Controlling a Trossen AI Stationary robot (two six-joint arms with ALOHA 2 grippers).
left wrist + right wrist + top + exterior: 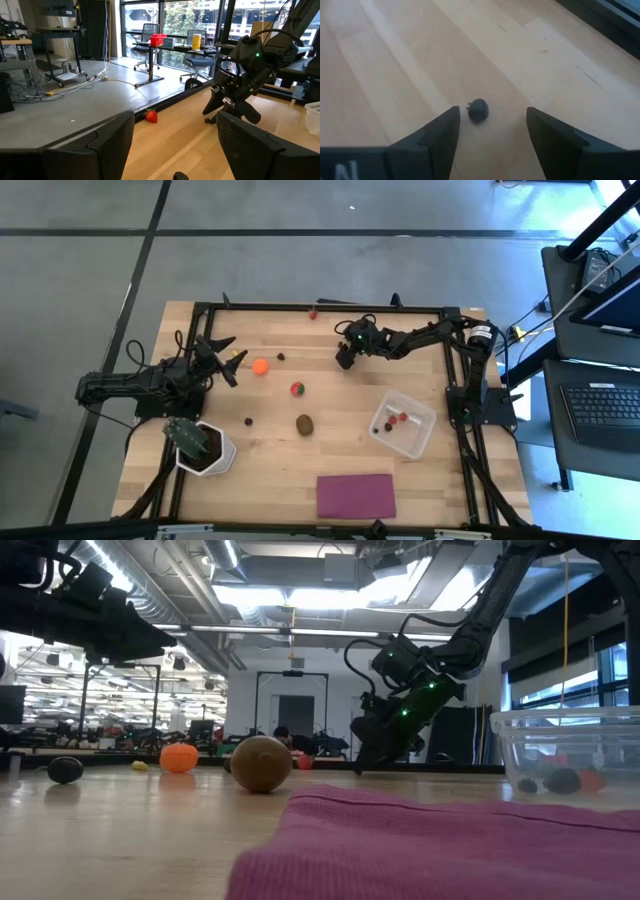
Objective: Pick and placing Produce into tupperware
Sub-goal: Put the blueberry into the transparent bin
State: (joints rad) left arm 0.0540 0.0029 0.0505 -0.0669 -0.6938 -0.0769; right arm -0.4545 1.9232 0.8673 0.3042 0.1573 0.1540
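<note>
My right gripper [342,362] hovers low over the far middle of the table, open and tilted down. A dark berry [478,110] lies on the wood just ahead of its fingertips, untouched. My left gripper [228,364] waits open at the left, level above the table. Loose on the wood lie an orange ball [260,366], a red-and-green piece [297,389], a brown oval [305,423], two dark berries [282,356] [248,421] and a red strawberry [313,313] at the far edge. The clear tupperware [421,435] at the right holds small red pieces and dark berries.
A green plant in a white pot [205,448] stands at the near left beside my left arm. A flat magenta rectangle [356,495] lies at the near edge. A tiny yellow bit [140,766] lies near the orange ball. A black frame borders the table.
</note>
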